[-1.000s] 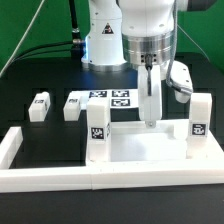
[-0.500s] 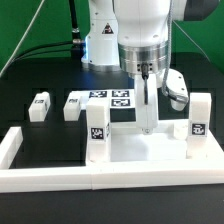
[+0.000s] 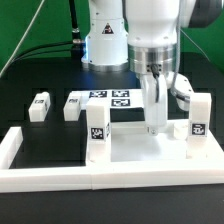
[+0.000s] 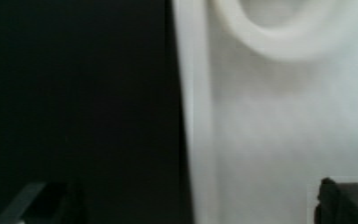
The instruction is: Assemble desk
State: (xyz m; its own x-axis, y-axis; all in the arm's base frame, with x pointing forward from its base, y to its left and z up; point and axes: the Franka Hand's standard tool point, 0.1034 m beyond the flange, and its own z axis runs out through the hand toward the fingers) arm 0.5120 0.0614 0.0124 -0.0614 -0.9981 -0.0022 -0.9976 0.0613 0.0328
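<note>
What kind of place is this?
Probably a robot test lab: a robot arm stands over a black table, a marker board lies on it, and tagged white desk legs stand by a white border frame.

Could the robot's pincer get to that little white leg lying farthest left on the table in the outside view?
Probably yes. That leg lies in the open, apart from the second loose leg, nothing on it. The open pincer would likely have to rise past the upright leg first.
</note>
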